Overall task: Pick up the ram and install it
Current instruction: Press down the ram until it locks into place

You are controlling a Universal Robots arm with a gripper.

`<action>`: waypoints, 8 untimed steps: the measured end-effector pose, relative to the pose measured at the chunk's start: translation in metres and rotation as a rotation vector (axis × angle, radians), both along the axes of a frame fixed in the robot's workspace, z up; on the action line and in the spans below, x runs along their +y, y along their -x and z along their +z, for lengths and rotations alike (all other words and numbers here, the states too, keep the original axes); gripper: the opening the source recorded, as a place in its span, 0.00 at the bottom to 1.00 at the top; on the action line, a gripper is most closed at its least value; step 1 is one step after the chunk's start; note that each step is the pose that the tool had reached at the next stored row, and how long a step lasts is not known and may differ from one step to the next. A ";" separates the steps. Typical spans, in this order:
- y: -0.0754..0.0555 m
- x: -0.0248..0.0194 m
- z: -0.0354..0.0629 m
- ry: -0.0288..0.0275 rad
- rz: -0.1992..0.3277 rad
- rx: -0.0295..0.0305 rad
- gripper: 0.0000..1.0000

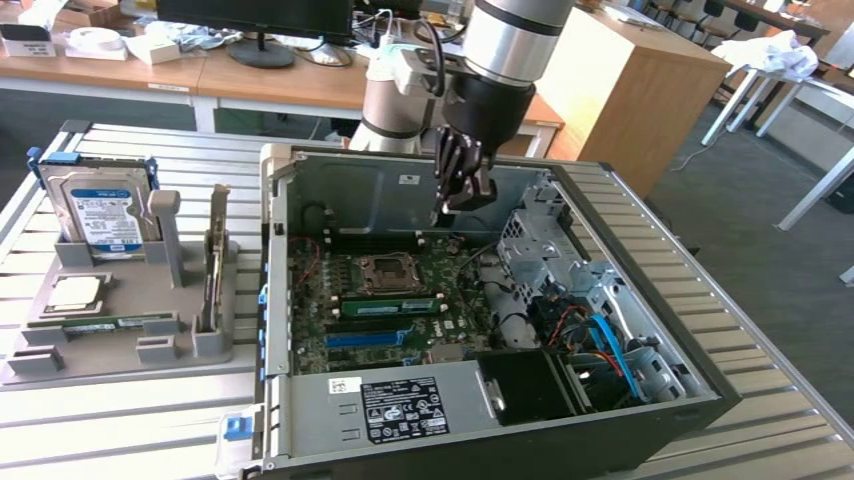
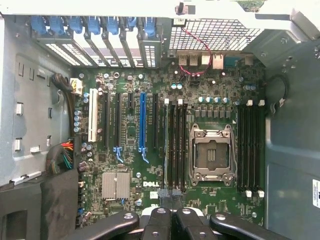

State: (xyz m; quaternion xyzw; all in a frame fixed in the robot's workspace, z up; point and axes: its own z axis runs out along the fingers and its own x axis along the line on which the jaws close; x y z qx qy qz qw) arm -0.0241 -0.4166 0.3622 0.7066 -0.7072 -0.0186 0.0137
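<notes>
So far, most of the job looks done. At the exterior view's left, on the slatted metal tabletop (image 1: 120, 430), sits a grey parts holder (image 1: 80, 372). A blue-labelled hard drive (image 1: 100, 215) stands upright at its back and a square silver processor (image 1: 74, 292) lies flat in front of that. Just below the processor a memory stick lies flat in its shallow groove, a thin green strip with nothing touching it. A taller expansion card (image 1: 215, 265) stands on edge just beside it, toward the open computer case (image 1: 694, 400).

Moving across into the case, the motherboard (image 1: 350, 322) is laid bare and the CPU socket (image 2: 210, 155) is empty. Next to the socket a second memory stick (image 1: 387, 304), green with a pale label, stands seated in one of the slots. I take that one for the ram I was to install, though I cannot be certain of it.

Above the board's far edge, well apart from the holder, the pincer (image 1: 463, 198) hangs pointing straight down. Its fingers are drawn together and, as far as I can see, have hold of nothing.

My reading is that the pick-up is over: both the grasp at the holder and the placing in a free slot are done, and at most pressing the ram down is left to do.
</notes>
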 end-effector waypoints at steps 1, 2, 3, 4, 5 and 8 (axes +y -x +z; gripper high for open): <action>-0.001 0.0000 0.0000 0.0000 0.000 -0.0006 0.10; -0.002 0.0000 0.0000 0.0000 0.000 -0.0012 0.10; -0.003 0.0000 -0.0001 -0.0001 0.000 -0.0019 0.10; -0.004 0.0000 -0.0001 0.0000 0.000 -0.0027 0.10; -0.005 0.0000 -0.0001 0.0000 0.000 -0.0034 0.10; -0.008 0.0000 -0.0002 -0.0001 0.001 -0.0060 0.10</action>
